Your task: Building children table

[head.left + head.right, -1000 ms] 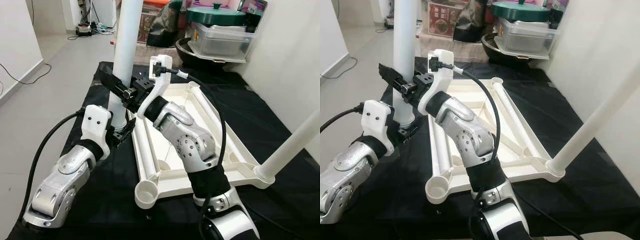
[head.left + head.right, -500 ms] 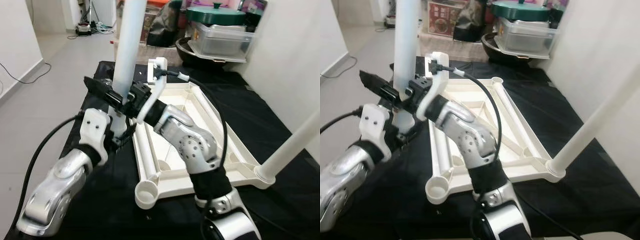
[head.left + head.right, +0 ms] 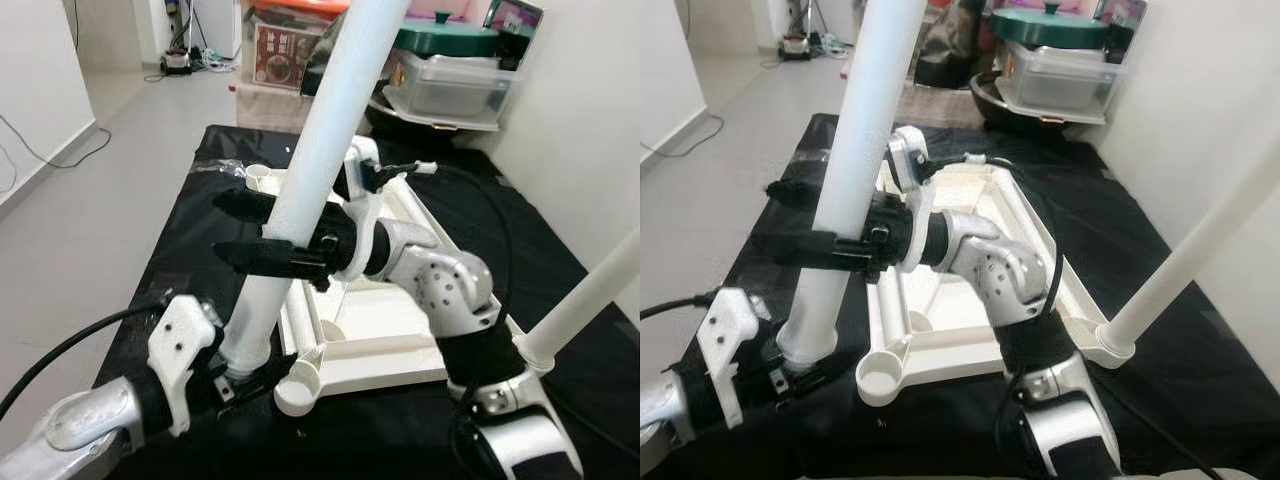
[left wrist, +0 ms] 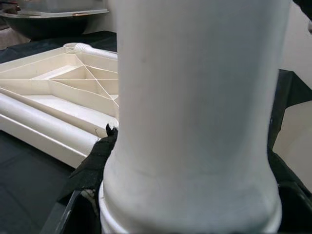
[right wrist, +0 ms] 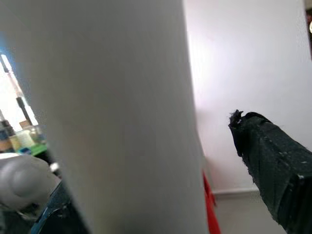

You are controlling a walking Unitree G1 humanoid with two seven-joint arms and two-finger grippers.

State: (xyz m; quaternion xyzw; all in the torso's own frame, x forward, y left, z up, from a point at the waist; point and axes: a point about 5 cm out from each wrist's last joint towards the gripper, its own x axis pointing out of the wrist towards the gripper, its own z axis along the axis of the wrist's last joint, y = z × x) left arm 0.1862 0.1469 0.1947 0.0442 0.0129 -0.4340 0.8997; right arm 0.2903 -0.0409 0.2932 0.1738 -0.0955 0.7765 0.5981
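A black cloth covers the desk in a room with grey floor tiles. On it lies one upturned white tabletop, with one leg standing in its near right socket. A second white leg leans tilted beside the tabletop's left edge. The left gripper clasps its flared base; the left wrist view shows that collar close. The right gripper straddles it midway, fingers spread either side.
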